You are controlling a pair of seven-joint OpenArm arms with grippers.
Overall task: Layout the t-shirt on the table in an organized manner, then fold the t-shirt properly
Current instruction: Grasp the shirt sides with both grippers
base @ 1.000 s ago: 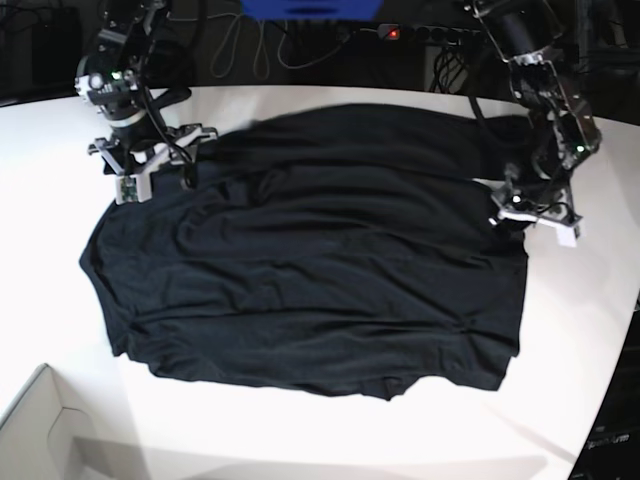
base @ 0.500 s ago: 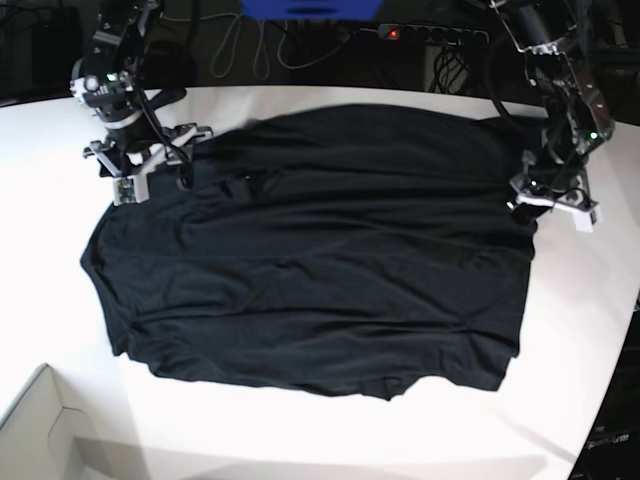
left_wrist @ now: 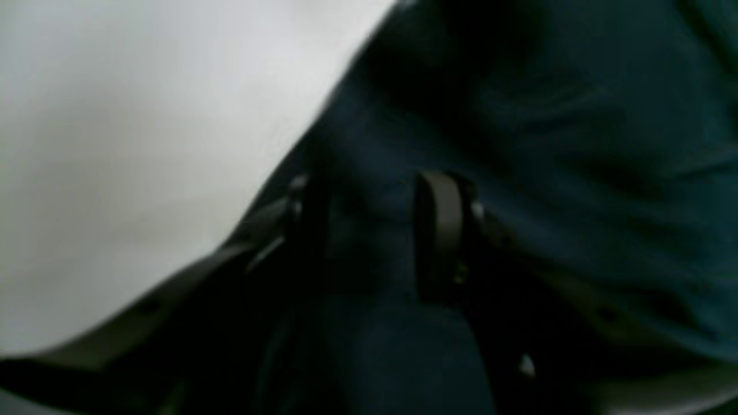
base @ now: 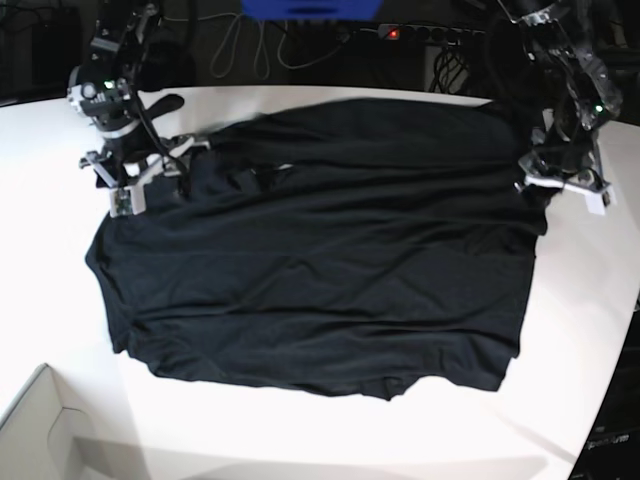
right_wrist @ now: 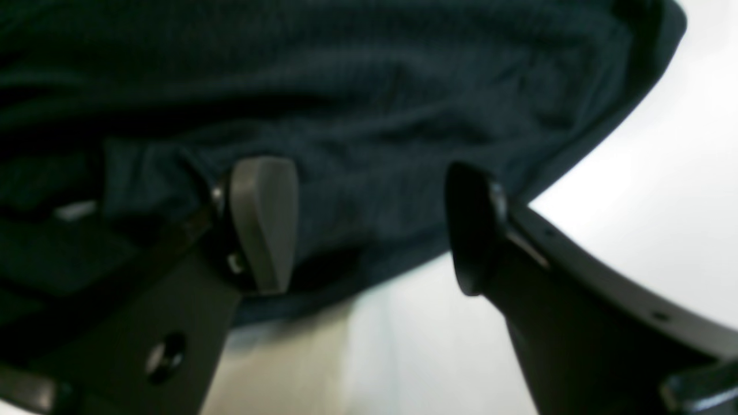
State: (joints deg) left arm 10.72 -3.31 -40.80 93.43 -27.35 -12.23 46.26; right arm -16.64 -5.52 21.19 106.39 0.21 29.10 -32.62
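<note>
The black t-shirt lies spread out and wrinkled on the white table. At the shirt's right edge, my left gripper is part open. In the left wrist view, dark cloth fills the gap between the left gripper's two fingers. My right gripper stands at the shirt's upper left corner. In the right wrist view it is open wide over the shirt's edge, with one finger over cloth and the other over bare table.
A pale box corner sits at the front left. Cables and a power strip run along the dark area behind the table. The table's curved edge falls away at the right, close to the left arm.
My left gripper has moved right and toward the back with the shirt's edge, pulling that side outward. My right gripper has shifted slightly left, still open.
</note>
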